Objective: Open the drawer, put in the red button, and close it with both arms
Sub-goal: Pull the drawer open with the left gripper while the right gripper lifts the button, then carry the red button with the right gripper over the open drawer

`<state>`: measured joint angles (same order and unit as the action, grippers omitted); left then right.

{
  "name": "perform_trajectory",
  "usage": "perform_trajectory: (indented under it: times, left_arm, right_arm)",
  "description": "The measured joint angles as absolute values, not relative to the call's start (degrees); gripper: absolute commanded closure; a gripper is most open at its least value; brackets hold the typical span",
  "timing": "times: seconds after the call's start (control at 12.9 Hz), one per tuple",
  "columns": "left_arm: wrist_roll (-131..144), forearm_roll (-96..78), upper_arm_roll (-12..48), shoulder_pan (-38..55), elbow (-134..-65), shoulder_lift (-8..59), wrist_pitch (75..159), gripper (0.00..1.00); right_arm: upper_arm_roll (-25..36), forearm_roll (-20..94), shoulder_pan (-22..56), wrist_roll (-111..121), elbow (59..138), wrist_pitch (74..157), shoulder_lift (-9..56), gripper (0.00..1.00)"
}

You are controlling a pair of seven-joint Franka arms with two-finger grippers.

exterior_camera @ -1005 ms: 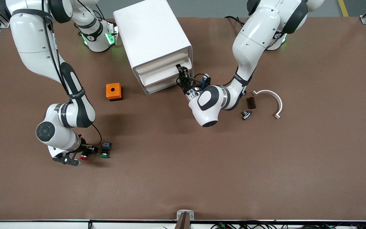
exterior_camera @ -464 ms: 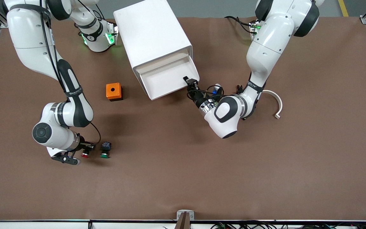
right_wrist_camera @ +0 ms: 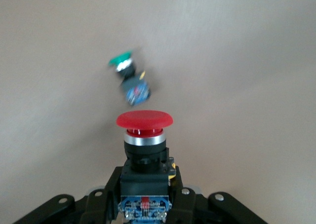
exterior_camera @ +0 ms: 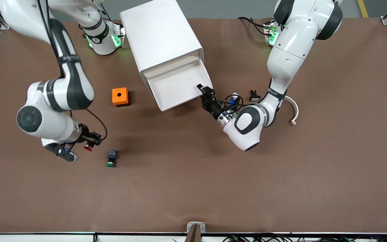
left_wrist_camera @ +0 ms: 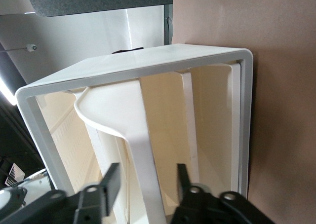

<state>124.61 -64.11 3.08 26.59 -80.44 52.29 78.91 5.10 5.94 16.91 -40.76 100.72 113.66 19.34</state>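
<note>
Red-capped and off the brown table, front view: holds the red button (exterior_camera: 87,147) clamped in the right gripper (exterior_camera: 90,144), above bare tabletop toward the right arm's end. Leaves the green-capped twin (exterior_camera: 111,159) lying on the table just beside, nearer the camera. Shows the drawer (exterior_camera: 180,84) standing open from the white cabinet (exterior_camera: 160,37), with the left gripper (exterior_camera: 204,91) at its front corner. Puts the open tray farther from the camera than the button and toward the left arm's end, with the orange box (exterior_camera: 120,96) roughly between.

Left wrist view: frames the drawer's front lip (left_wrist_camera: 148,150) between spread fingers (left_wrist_camera: 112,182), released, touching neither side.

Right wrist view: grips the black-and-blue body, long axis level across the fingers (right_wrist_camera: 114,184), red cap (right_wrist_camera: 144,119) pointing sideways. Likely calls for a carry up the table, cap still sideways, over the tray.
</note>
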Motion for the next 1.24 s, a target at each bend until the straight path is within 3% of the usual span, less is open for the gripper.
perform_trajectory:
  times: [0.31,0.77,1.24]
  left_arm:
    - [109.95,-64.25,3.09,25.51,-78.02,52.15,78.92,0.00]
    - [77.68,-57.81,1.49,22.52,-71.17,49.73,79.11,0.01]
    - [63.98,-36.39,1.56,25.52,-70.72,41.08,95.16,0.01]
  right_arm:
    - [4.80,7.41,29.11,-62.72,104.15,110.47,11.96,1.00]
    - [4.71,7.61,46.11,-90.66,105.15,114.37,11.03,1.00]
    - [4.81,7.62,54.04,-103.09,108.97,122.06,12.35,1.00]
